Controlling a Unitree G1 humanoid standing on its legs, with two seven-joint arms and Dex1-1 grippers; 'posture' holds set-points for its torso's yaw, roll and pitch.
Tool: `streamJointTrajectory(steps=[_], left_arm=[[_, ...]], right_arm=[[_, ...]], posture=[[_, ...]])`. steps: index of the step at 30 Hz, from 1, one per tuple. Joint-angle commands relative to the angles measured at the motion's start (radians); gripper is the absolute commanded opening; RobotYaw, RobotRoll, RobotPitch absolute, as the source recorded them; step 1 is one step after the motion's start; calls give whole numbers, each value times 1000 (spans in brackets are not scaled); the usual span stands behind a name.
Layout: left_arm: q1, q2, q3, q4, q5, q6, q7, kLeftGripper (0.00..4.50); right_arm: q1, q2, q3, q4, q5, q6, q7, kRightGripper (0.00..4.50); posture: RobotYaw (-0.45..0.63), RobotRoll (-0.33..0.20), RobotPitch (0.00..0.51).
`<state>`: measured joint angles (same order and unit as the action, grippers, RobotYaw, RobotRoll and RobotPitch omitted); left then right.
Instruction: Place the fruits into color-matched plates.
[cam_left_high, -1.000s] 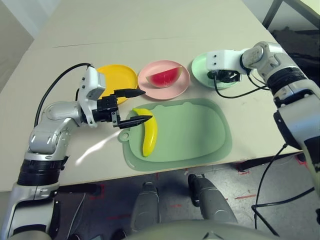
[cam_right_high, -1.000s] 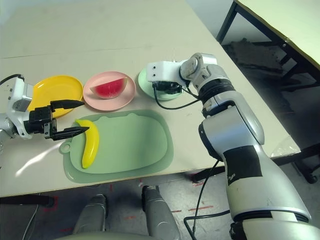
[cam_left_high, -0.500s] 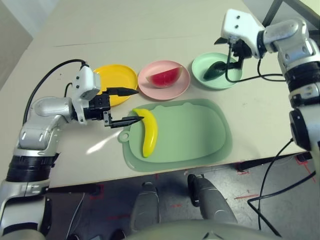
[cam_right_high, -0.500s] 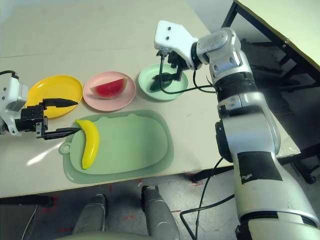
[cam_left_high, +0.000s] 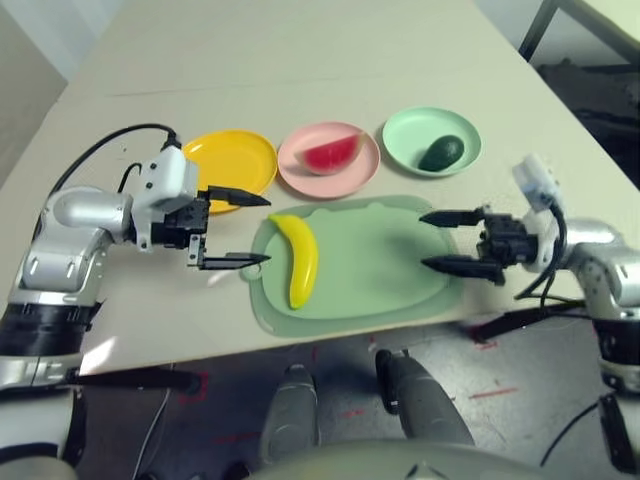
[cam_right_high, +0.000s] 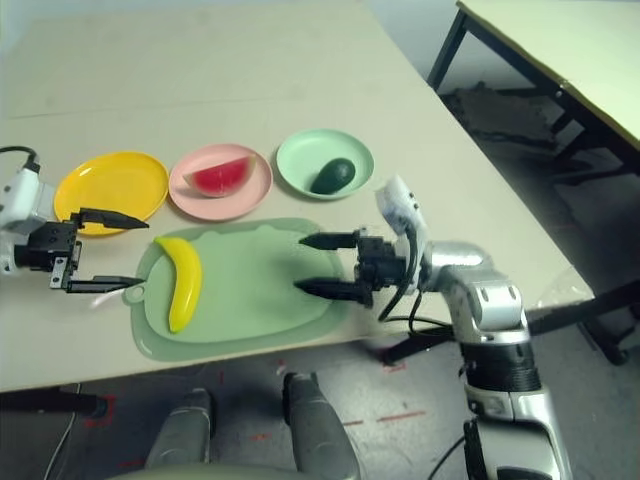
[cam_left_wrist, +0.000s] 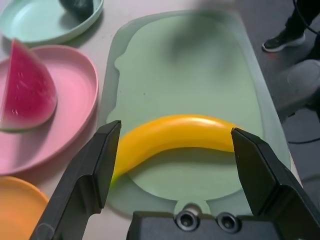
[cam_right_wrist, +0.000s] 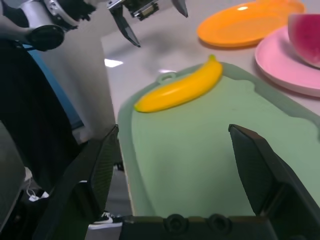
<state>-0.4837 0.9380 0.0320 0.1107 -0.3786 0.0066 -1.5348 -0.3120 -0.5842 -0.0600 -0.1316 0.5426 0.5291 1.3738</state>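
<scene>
On the desk (cam_left_high: 300, 60): yellow plate (cam_left_high: 232, 160) bare, pink plate (cam_left_high: 345, 178) bearing the watermelon wedge (cam_left_high: 329, 153), mint green plate (cam_left_high: 405, 132) bearing the avocado (cam_left_high: 441, 153); in front of them, pale green mat (cam_left_high: 380, 270) with the banana (cam_left_high: 297, 258) lying along its left part, near the ring tab; left hand (cam_left_high: 246, 228) hovering just left of the mat, fingers spread wide, empty, pointing toward the banana with one finger over the yellow plate's rim; right hand (cam_left_high: 435, 241) at the mat's right edge, fingers likewise apart, gripping nothing, pointing left across the mat; both hands well apart from each other, banana between them.
</scene>
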Motion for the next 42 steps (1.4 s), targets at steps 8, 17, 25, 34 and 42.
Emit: streamJointTrajectory(steps=[8,17,25,34,42], left_arm=[[-378,6,-443,362,185,-643,-80,4500],[-565,-106,-730,583,216,-876,-80,4500],[-606,-192,-792,707,243,-969,-80,4500],[-613,-208,-825,739,242,-942,-80,2936],[-622,-114,-789,704,183,-846,-80,1632]], right_arm=[[51,53,91,39,-10,-232,35,4453],[65,101,138,98,-100,-490,22,4453],[112,94,156,63,-99,-519,-17,4453],[139,73,164,41,-96,-520,-29,4500],[121,78,161,57,-82,-525,-33,4500]], posture=[[-61,0,207],[-120,0,211],[-149,0,209],[-159,0,204],[-126,0,207]])
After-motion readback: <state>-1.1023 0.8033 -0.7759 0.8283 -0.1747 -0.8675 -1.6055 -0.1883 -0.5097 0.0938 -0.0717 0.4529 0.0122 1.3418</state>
